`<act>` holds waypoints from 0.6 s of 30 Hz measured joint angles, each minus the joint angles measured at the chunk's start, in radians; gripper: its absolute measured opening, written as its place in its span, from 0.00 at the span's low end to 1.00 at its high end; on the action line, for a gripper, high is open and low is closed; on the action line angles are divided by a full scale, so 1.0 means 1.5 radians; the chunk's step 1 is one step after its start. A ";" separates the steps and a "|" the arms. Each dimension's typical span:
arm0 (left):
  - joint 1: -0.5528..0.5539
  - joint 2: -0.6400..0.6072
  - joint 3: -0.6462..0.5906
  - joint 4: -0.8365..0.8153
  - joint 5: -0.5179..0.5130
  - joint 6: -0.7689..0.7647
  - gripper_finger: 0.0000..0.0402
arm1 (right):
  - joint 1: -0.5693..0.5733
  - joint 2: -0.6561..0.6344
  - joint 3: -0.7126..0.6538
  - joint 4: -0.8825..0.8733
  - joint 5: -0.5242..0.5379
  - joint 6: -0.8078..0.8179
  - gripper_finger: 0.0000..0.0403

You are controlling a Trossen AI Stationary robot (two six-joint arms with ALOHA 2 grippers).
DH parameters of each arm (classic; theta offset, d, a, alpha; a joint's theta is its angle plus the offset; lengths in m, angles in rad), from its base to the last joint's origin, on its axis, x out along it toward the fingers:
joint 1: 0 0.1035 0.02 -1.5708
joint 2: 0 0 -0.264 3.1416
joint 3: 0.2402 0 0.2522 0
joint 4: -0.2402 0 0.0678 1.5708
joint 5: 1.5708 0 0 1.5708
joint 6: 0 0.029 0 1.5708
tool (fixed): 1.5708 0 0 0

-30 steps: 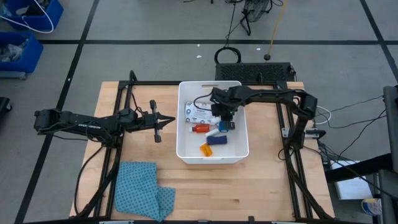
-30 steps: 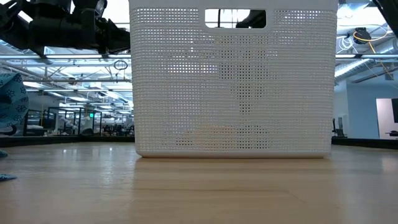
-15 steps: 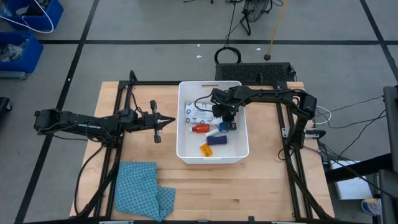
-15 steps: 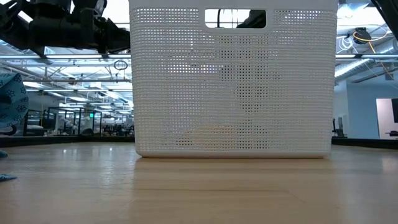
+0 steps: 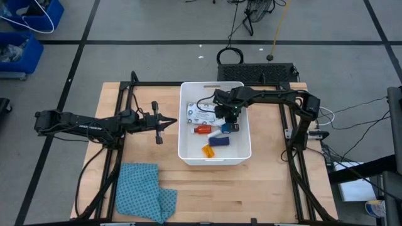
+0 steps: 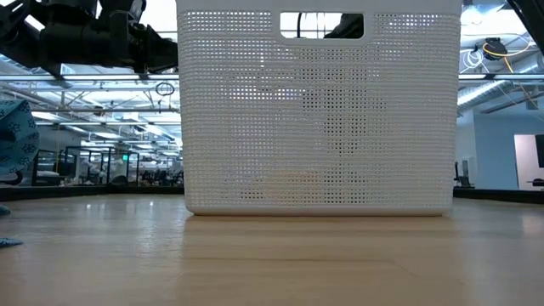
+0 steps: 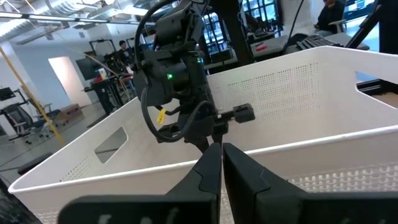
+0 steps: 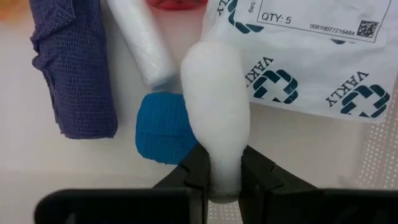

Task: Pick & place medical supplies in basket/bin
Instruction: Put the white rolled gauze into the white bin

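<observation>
The white roll [image 8: 214, 93] is pinched by the right gripper [image 8: 225, 177] inside the tub [image 5: 245, 150]. The left gripper [image 7: 216, 168], fingers together, waits beside it.

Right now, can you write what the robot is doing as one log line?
right gripper: shut on white roll, inside bin | left gripper: shut, waiting beside bin | cloth: on table

A blue patterned cloth [image 5: 144, 191] lies crumpled on the wooden desk [image 5: 207, 194] near its front-left corner, its edge also visible at the far left of the low view. Beyond the desk, blue bins [image 5: 28, 28] sit on the grey floor, black tape lines [image 5: 81, 44] cross it, and a black mat [image 5: 254, 72] lies behind.
</observation>
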 joint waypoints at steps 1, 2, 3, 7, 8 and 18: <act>0.000 0.000 0.000 0.000 0.000 -0.002 0.05 | 0.000 0.000 0.000 0.002 0.000 0.000 0.10; 0.000 0.000 0.000 0.000 0.000 -0.002 0.05 | 0.000 0.000 0.000 0.004 0.000 0.000 0.10; 0.000 0.000 0.000 0.000 0.000 -0.002 0.05 | 0.000 0.000 0.000 0.006 0.000 0.000 0.10; 0.000 0.000 0.000 0.000 0.000 -0.005 0.05 | 0.000 0.000 0.000 0.013 0.000 0.005 0.16; 0.000 0.000 0.000 0.000 0.000 -0.005 0.05 | 0.001 0.000 0.000 0.013 0.000 0.006 0.18; 0.000 0.000 0.000 0.000 0.000 -0.003 0.05 | 0.001 -0.005 -0.001 0.013 0.004 0.016 0.40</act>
